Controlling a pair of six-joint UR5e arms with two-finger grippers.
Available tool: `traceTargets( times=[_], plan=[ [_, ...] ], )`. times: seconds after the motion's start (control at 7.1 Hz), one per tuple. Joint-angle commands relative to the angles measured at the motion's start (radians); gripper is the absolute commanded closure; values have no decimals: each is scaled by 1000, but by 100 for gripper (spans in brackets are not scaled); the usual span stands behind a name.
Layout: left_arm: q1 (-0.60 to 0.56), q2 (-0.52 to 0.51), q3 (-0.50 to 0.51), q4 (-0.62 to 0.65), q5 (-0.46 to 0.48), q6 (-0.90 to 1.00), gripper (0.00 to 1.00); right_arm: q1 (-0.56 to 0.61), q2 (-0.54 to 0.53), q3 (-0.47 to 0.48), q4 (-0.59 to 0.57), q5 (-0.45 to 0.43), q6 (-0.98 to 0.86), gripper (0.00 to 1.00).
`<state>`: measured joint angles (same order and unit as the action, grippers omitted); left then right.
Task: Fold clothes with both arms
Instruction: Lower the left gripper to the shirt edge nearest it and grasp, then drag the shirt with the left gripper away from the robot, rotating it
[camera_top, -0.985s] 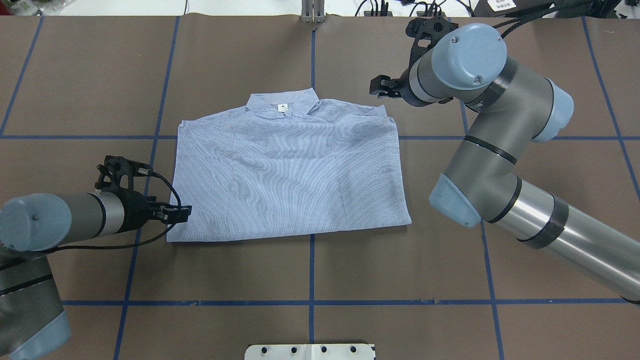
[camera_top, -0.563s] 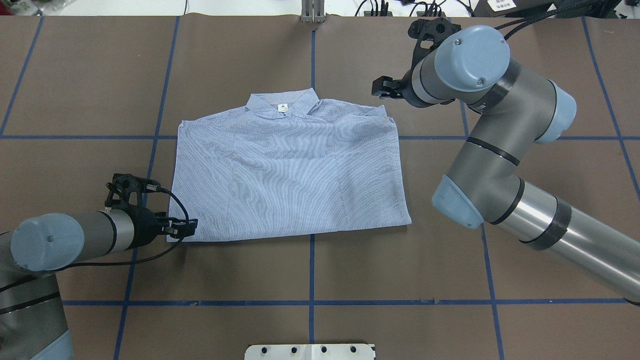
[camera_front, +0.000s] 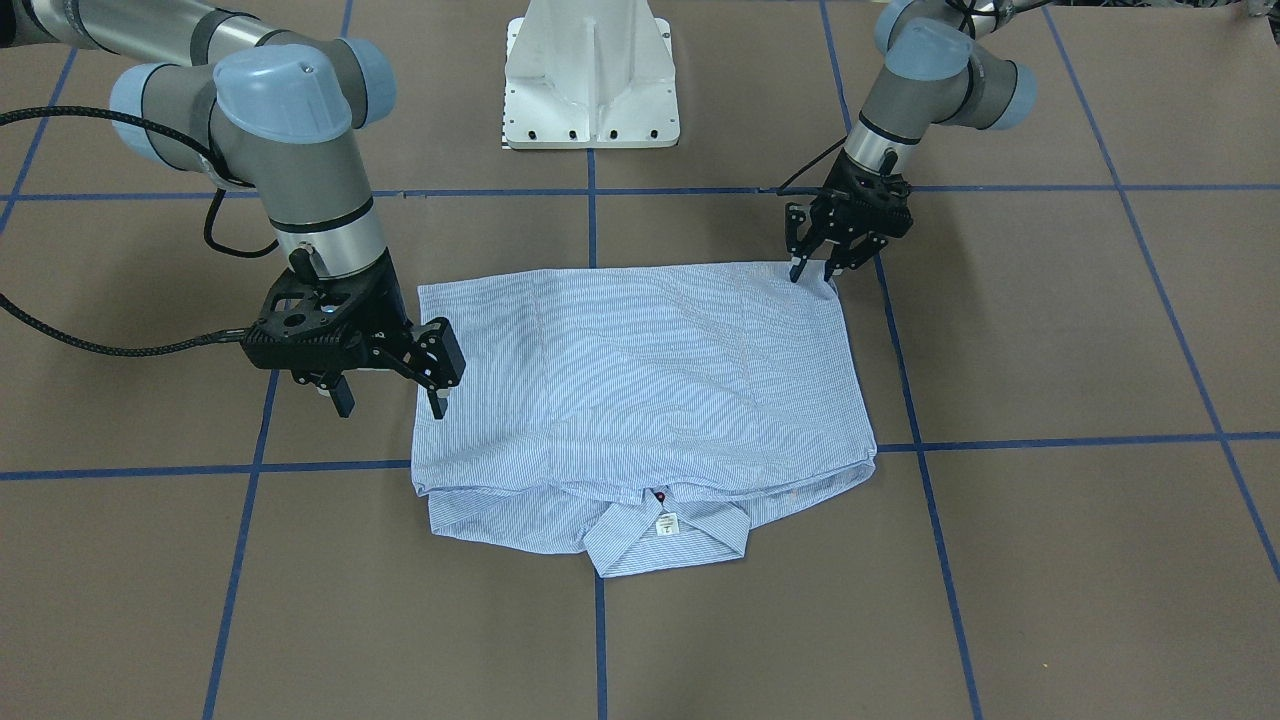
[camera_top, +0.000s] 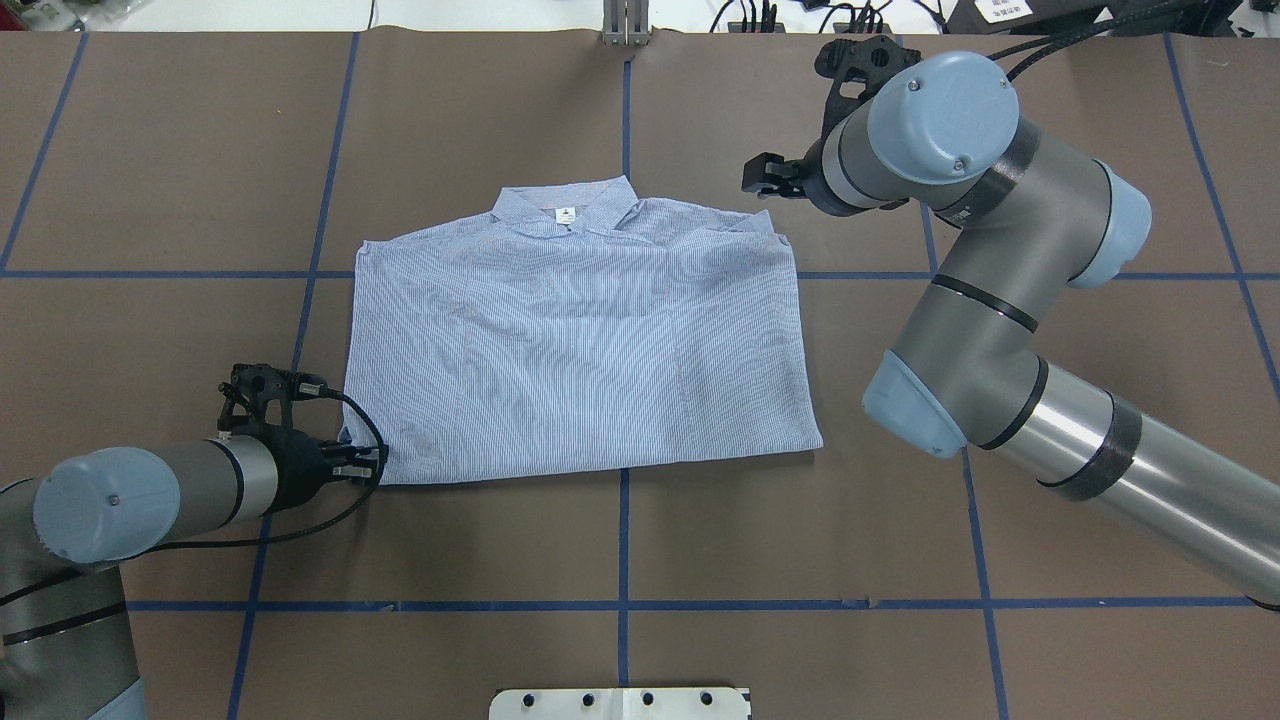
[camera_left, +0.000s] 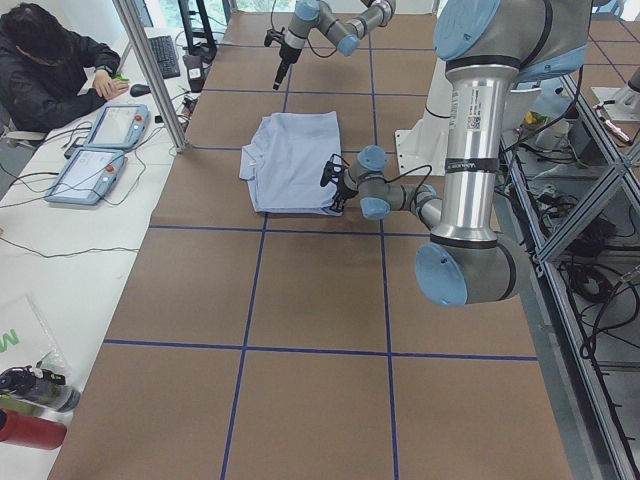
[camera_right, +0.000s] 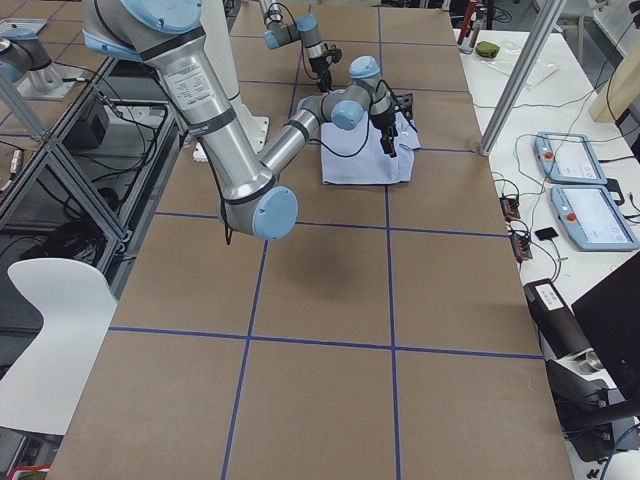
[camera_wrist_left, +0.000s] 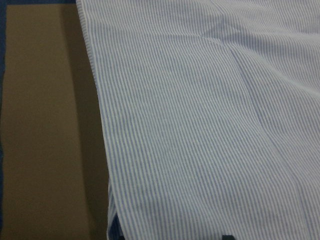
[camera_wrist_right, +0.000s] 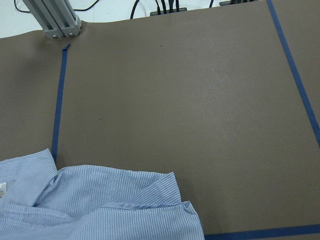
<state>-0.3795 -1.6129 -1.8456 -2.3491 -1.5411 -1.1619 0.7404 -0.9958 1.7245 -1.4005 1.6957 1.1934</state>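
In the overhead view the left gripper (camera_top: 362, 466) has slid down the shirt's (camera_top: 580, 340) left edge and slightly to the right. Its jaws now sit at the shirt's lower-left corner and cover its tip. The left arm (camera_top: 190, 480) has swung lower with it. A faint dark wrinkle (camera_top: 415, 436) has appeared just beside that corner. The right arm (camera_top: 985, 250) has drifted very slightly to the right.

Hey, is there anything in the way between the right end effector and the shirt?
Nothing visible. The right end effector hangs open right beside the shirt, at the side edge near its collar end. Only bare brown table lies beneath it, with no other object nearby.
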Motion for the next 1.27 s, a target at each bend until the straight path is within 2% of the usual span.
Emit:
traceTargets(
  times=[0.0, 0.28, 0.56, 0.7, 0.84, 0.99, 1.13],
  plan=[
    [-1, 25, -9, 1, -1, 10, 100, -1, 0, 1, 0, -1, 0, 0],
    [-45, 27, -3, 8, -2, 72, 100, -1, 0, 1, 0, -1, 0, 0],
    [-222, 21, 44, 19, -2, 213, 100, -4, 2, 1, 0, -2, 6, 0],
    [-307, -26, 122, 25, -4, 296, 100, -6, 3, 3, 0, -2, 14, 0],
    [-399, -168, 257, 28, -7, 405, 100, -9, 5, 3, 2, -2, 15, 0],
    [-441, -326, 445, 28, -5, 421, 100, -10, 5, 3, 0, -2, 17, 0],
    [-473, -438, 580, 18, -4, 421, 100, -10, 6, 4, 2, -2, 18, 0]
  ],
)
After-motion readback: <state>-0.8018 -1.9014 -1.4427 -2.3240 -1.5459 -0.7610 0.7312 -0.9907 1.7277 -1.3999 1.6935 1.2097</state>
